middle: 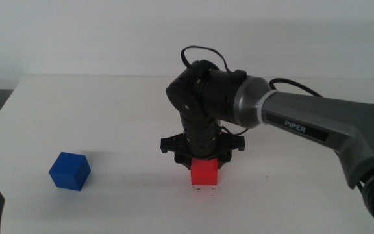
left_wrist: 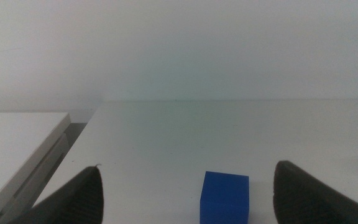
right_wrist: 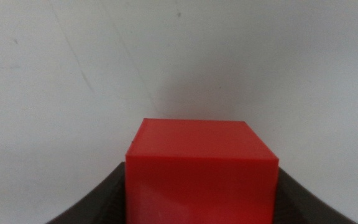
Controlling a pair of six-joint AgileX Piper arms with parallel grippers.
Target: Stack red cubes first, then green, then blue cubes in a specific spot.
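Middle view: the right gripper [middle: 204,162] holds the red cube [middle: 204,173] low at the counter's [middle: 122,110] centre, placing it first; the blue cube [middle: 69,171] sits far left. Left wrist view: the left gripper [left_wrist: 185,193] waits released behind the blue cube [left_wrist: 225,196]. Right wrist view: the gripper [right_wrist: 201,186] clasps the red cube [right_wrist: 201,177]. Next comes letting go, then fetching green, which is unseen

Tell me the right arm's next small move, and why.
Probably open the right tool and lift straight up: the red cube between its jaws looks set on the white table, over faint dark marks. The blue cube waits by the open left tool.
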